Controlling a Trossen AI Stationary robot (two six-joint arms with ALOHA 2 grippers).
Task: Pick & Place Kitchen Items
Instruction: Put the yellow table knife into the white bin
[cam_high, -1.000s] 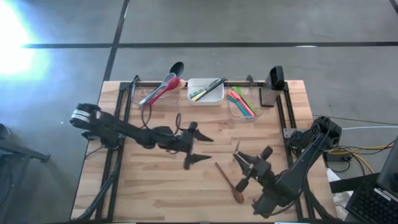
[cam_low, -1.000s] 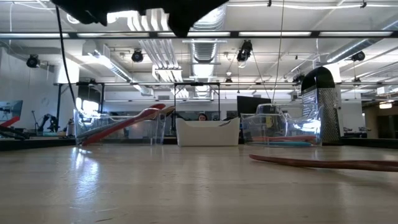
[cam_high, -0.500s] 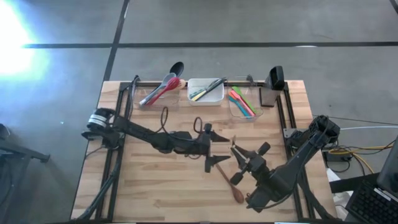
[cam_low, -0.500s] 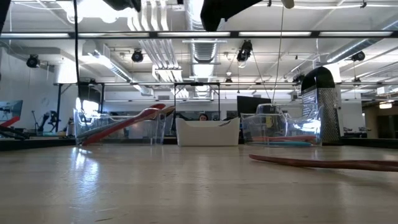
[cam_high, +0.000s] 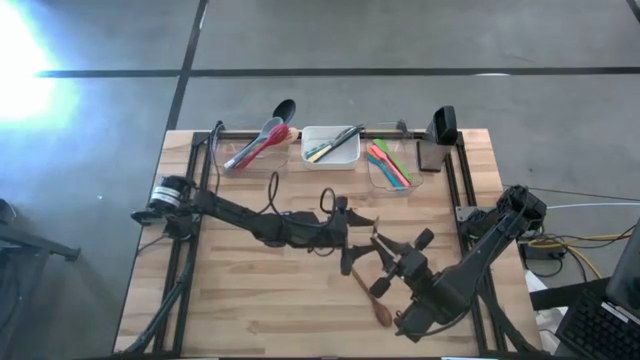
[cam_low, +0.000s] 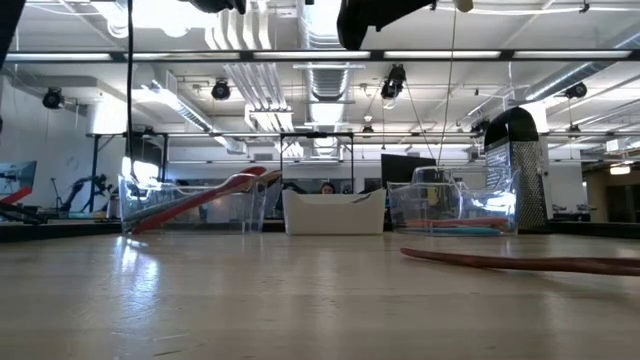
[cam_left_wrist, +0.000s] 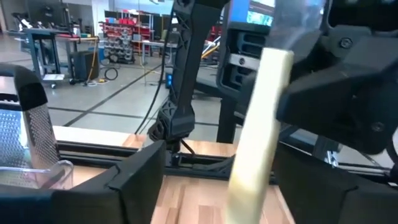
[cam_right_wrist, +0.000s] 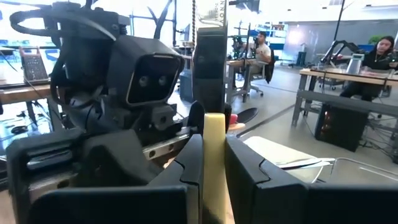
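My right gripper (cam_high: 384, 251) is above the table's middle, shut on a cream-handled piece of cutlery (cam_right_wrist: 214, 149). My left gripper (cam_high: 359, 242) is open right beside it. In the left wrist view its fingers (cam_left_wrist: 138, 180) stand wide on either side of the cream handle (cam_left_wrist: 255, 143) without touching it. A wooden spoon (cam_high: 370, 291) lies flat on the table below both grippers and also shows in the low view (cam_low: 520, 263). Black, grey and red spoons (cam_high: 258, 140) lean out of the left clear tub. Cutlery lies in the white tub (cam_high: 331, 147), and coloured spatulas lie in the right clear tub (cam_high: 391, 164). My right gripper pinches the cream handle (cam_right_wrist: 214, 134) between its two fingers (cam_right_wrist: 186, 168). The handle runs on past the fingertips toward my left gripper. The cutlery is lifted clear of the table.
The three tubs stand in a row along the far edge. A dark box grater (cam_high: 441, 128) stands at the far right. Black rails (cam_high: 452, 180) run along the table's left and right sides. Bare wood lies at the near left.
My left gripper has gone toward the table's right edge, up to my right gripper, and stays open. Its fingers now stand around the cream handle. My right gripper has shifted a little toward the table's far edge, still shut on the cutlery.
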